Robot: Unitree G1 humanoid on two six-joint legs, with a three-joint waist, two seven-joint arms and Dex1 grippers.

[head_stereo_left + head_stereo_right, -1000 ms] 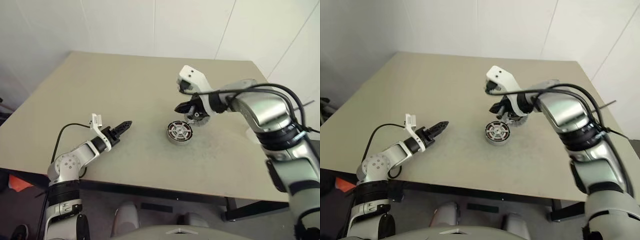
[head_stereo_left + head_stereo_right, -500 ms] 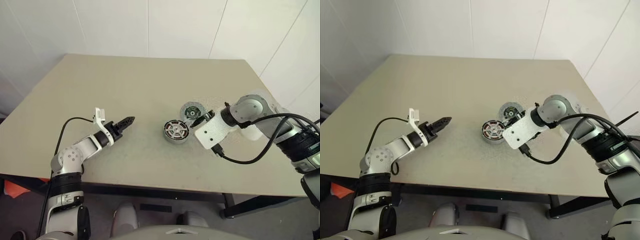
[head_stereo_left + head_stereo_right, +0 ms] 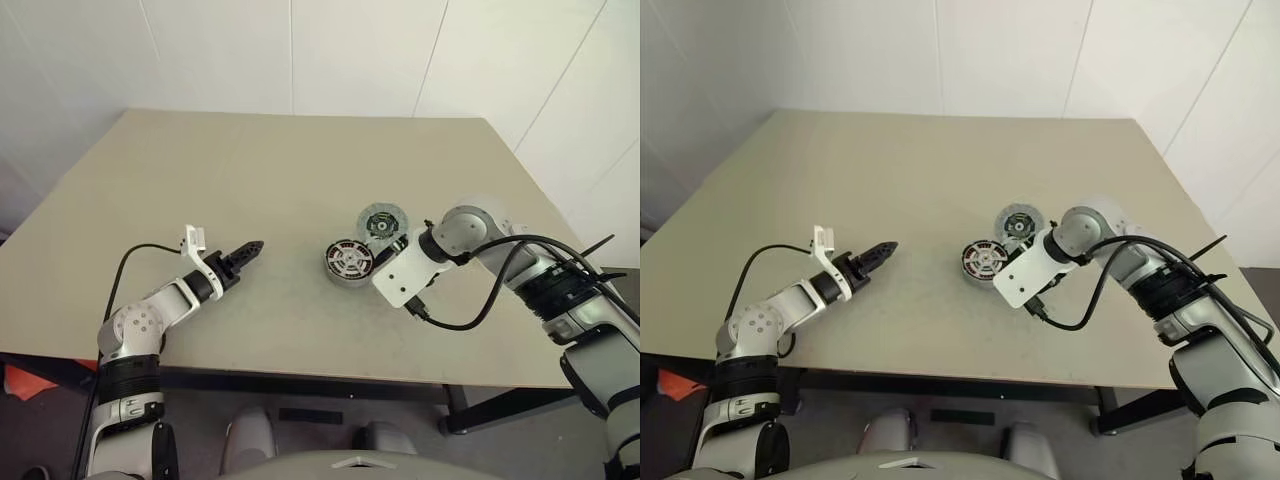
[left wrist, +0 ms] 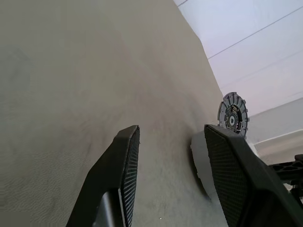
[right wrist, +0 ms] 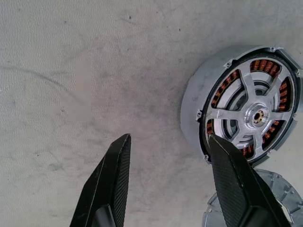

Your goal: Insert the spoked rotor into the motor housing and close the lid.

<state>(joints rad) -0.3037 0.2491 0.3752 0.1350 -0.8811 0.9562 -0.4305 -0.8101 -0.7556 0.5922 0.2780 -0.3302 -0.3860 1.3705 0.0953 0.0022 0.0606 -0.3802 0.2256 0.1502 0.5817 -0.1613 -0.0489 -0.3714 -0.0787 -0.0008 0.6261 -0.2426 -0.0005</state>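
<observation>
The motor housing [image 3: 347, 262] sits mid-table, its copper windings showing through the spoked rotor [image 5: 255, 116], which lies inside it. Tilted up off the table just behind and to the right of the housing lies the grey lid [image 3: 383, 222] with its dark hub. My right gripper [image 5: 169, 138] points down at bare table right beside the housing and is open, holding nothing. Its white wrist mount [image 3: 405, 275] partly covers the fingers in the head views. My left gripper [image 3: 255, 247] hovers low, well to the left of the housing. It is open and empty and points toward the housing.
The beige table [image 3: 250, 170] has bare surface all around the parts. Its front edge runs close below both arms. A black cable [image 3: 455, 322] loops from the right wrist over the table. White walls stand behind the table.
The right gripper, shut at the lid a second ago, has opened, its wrist has rolled over, and it now sits beside the housing. The left arm has kept still. The camera has shifted.
</observation>
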